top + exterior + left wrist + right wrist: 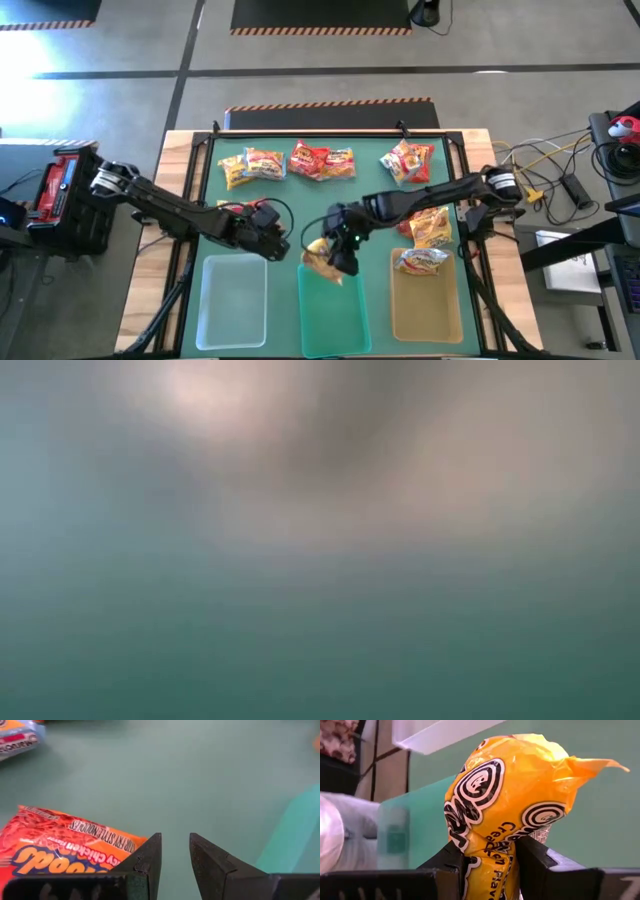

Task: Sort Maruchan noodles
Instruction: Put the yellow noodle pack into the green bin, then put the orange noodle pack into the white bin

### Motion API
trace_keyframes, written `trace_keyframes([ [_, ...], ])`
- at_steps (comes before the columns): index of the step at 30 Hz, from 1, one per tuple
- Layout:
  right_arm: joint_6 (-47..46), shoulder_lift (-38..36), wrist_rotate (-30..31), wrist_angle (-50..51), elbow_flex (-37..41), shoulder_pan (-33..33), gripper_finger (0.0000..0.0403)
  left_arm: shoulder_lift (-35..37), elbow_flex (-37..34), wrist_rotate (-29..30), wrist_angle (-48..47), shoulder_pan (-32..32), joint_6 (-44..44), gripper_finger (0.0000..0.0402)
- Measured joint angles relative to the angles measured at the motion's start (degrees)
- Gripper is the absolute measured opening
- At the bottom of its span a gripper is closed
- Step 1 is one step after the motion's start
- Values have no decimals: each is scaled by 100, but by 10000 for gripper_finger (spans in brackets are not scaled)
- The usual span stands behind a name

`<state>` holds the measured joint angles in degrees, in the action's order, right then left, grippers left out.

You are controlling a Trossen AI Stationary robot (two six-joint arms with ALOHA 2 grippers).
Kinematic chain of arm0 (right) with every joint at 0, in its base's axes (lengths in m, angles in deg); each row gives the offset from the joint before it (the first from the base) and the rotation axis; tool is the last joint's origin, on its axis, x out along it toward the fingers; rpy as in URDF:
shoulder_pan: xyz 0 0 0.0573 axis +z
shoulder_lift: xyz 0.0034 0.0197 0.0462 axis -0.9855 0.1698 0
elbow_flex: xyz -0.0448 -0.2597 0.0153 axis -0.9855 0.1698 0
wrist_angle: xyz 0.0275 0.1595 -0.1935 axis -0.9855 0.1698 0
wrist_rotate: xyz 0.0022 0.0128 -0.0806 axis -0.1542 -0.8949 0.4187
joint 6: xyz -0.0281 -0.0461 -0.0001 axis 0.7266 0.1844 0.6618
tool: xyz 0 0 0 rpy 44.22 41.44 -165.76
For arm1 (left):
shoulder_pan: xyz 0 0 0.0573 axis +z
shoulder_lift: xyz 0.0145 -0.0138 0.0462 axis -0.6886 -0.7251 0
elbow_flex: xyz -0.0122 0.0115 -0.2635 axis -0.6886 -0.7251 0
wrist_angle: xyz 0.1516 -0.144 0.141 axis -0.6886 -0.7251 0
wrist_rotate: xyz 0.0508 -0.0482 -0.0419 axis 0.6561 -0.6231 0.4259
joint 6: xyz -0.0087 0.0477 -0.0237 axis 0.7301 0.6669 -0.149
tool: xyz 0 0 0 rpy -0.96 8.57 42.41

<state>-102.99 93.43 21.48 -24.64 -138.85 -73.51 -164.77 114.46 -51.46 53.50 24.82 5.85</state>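
Yellow crinkly noodle packet [507,800] pinched in the right end effector [340,258], arm stretched to the frame's lower middle over the teal tray [335,320]. Left end effector [175,857] slightly apart, empty.

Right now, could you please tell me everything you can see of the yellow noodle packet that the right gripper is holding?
The yellow noodle packet is crinkly, glossy plastic printed with black-and-white swirl marks and some black lettering. It is crumpled and squeezed at the waist between the two dark fingers of the right gripper, which is shut on it, with one twisted end sticking out past them. From above it hangs at the top edge of the teal tray, the middle one of three. Nothing but the fingers visibly touches it.
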Motion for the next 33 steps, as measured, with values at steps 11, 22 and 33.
trace_keyframes([
  [11,1373,256,69,347,0,453,106,718,39,-615,764,-319,139,84],
  [22,1503,358,980,579,0,654,136,889,44,-929,1246,-670,-562,84],
  [33,1031,318,981,623,-11,636,202,865,42,-1173,1315,-761,-391,84],
])
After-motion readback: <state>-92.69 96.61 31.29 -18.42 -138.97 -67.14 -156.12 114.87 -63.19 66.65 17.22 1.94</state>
